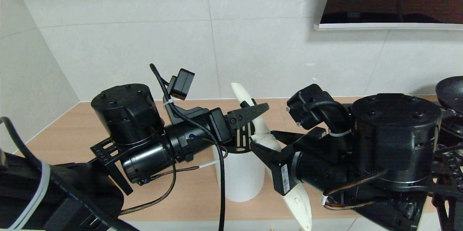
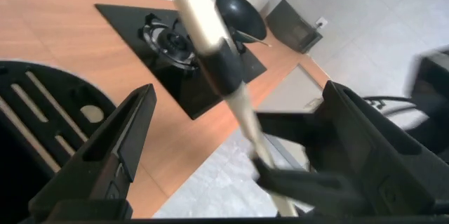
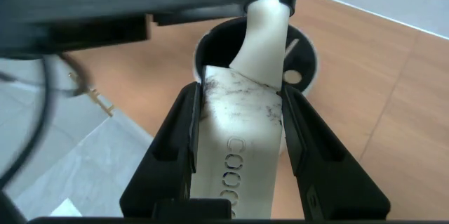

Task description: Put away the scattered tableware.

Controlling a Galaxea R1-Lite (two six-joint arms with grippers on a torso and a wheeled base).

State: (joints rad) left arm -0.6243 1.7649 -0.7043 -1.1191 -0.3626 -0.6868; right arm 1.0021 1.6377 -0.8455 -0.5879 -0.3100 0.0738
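A long white utensil (image 1: pixel 267 137) with a marbled middle hangs tilted over the white cylindrical holder (image 1: pixel 240 180) on the wooden counter. Its thin end points up toward the wall and its broad end reaches past the counter's front edge. My right gripper (image 1: pixel 271 146) is shut on its middle, the fingers (image 3: pixel 184 133) clamping the marbled part (image 3: pixel 242 104) above the holder's dark rim (image 3: pixel 309 59). My left gripper (image 1: pixel 249 127) is open, its fingers (image 2: pixel 116 147) standing wide either side of the thin handle (image 2: pixel 200 20) without touching it. The holder's slotted insert (image 2: pixel 42 104) lies below.
A black stove top (image 2: pixel 179 45) with a dark pan (image 1: pixel 450 89) sits on the counter to the right. A range hood (image 1: pixel 390 3) hangs on the tiled wall above it. Bare wooden counter (image 1: pixel 72 133) stretches to the left of the holder.
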